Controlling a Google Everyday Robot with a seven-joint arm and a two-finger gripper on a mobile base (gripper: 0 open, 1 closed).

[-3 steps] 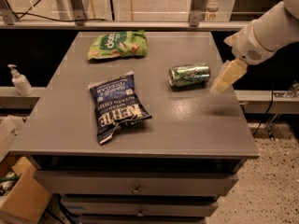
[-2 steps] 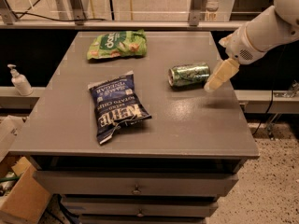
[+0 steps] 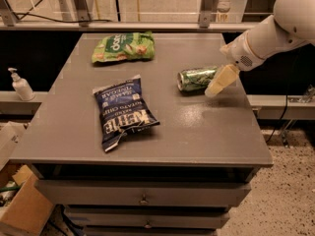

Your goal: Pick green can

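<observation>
The green can [image 3: 196, 79] lies on its side on the grey table [image 3: 197, 127], right of centre, its silver end facing left. My gripper [image 3: 218, 82] hangs from the white arm at the upper right. Its cream finger [image 3: 220, 80] points down and left, and crosses the can's right end just above the tabletop. The can's right end is hidden behind the finger.
A dark blue chip bag [image 3: 123, 112] lies left of centre. A flat green snack bag [image 3: 123, 47] lies at the back. A white pump bottle [image 3: 19, 84] stands on a ledge left of the table. Drawers are below the front edge.
My gripper has moved left and slightly down, from beside the can's right end to over it. The can and bags have not moved.
</observation>
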